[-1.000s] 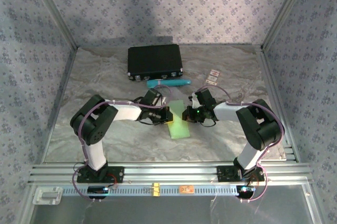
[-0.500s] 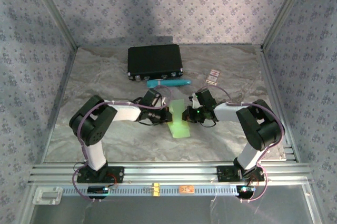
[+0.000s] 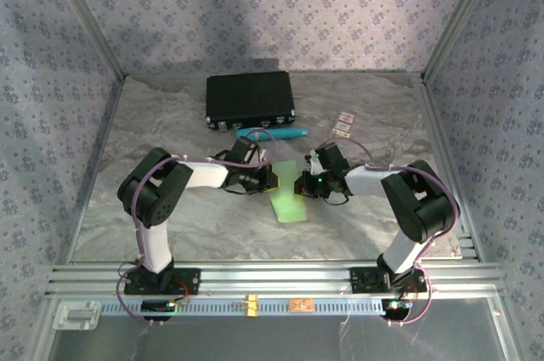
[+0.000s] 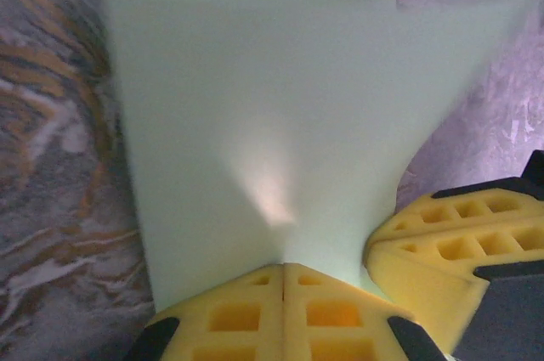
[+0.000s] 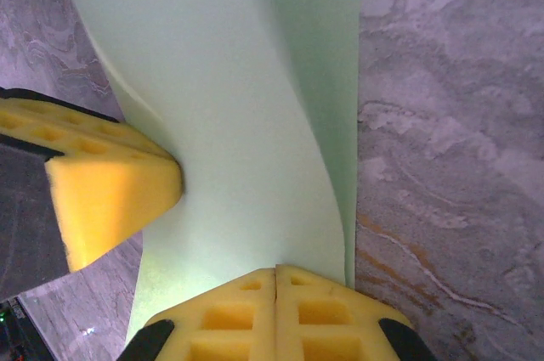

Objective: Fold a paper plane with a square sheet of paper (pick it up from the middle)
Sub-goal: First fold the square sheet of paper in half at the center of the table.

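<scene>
Square sheet of paper (image 3: 290, 201) rests bowed on the grey marbled table (image 3: 170, 132), nearer the arms than the black case (image 3: 250, 99). The left gripper (image 3: 270, 179) and right gripper (image 3: 299, 183) are shut and pressing down on top of it. Flowered wallpaper (image 3: 255, 4) rises behind the case.

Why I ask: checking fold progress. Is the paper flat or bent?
Bent: the paper bows between the left gripper and the right gripper.

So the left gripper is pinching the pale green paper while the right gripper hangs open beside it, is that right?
Not quite: the right gripper is shut and pressing on the pale green paper too, not open, as the right wrist view shows. The left gripper is shut and sliding along it, not pinching it.
</scene>
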`<action>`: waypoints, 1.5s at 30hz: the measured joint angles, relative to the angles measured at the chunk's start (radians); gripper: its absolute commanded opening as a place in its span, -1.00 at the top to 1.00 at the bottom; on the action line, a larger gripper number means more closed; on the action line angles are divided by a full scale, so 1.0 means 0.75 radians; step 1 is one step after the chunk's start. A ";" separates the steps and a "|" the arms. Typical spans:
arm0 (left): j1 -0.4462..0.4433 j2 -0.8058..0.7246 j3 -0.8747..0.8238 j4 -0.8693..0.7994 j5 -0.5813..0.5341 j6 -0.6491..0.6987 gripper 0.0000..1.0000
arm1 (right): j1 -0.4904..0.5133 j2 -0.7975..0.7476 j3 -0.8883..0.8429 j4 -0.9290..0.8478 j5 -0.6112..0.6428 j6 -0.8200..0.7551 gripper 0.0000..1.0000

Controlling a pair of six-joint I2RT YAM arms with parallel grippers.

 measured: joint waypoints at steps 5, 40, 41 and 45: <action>0.001 0.002 0.002 -0.004 0.001 0.006 1.00 | 0.000 0.000 0.000 -0.001 0.001 0.000 1.00; 0.080 0.078 0.254 -0.269 0.015 0.138 1.00 | 0.003 0.000 0.008 -0.014 0.010 -0.001 1.00; 0.083 0.078 0.259 -0.271 0.015 0.139 1.00 | 0.003 0.000 0.008 -0.014 0.010 -0.001 1.00; 0.095 0.099 0.273 -0.270 0.015 0.153 1.00 | 0.003 0.000 0.009 -0.015 0.010 -0.001 1.00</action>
